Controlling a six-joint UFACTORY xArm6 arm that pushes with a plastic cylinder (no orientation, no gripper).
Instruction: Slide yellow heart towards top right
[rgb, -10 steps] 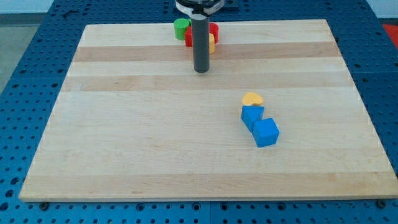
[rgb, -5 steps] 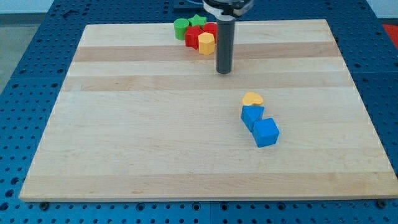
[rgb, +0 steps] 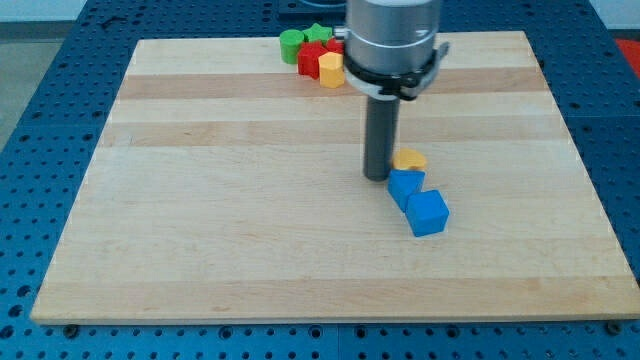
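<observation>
The arm has no claw, only its tip (rgb: 377, 177) just left of the yellow heart (rgb: 409, 159) at mid-surface, so it should push up-right, avoiding the blue blocks (rgb: 418, 201).

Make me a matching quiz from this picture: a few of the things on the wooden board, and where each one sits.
Things:
1. yellow heart
2. blue cube
3. green round block
4. my tip

Places:
A. at the board's top edge, leftmost in the cluster
B. nearest the view's bottom
C. just left of the yellow heart
D. directly above the blue blocks

Pairs: 1-D, 2-B, 3-A, 4-C
</observation>
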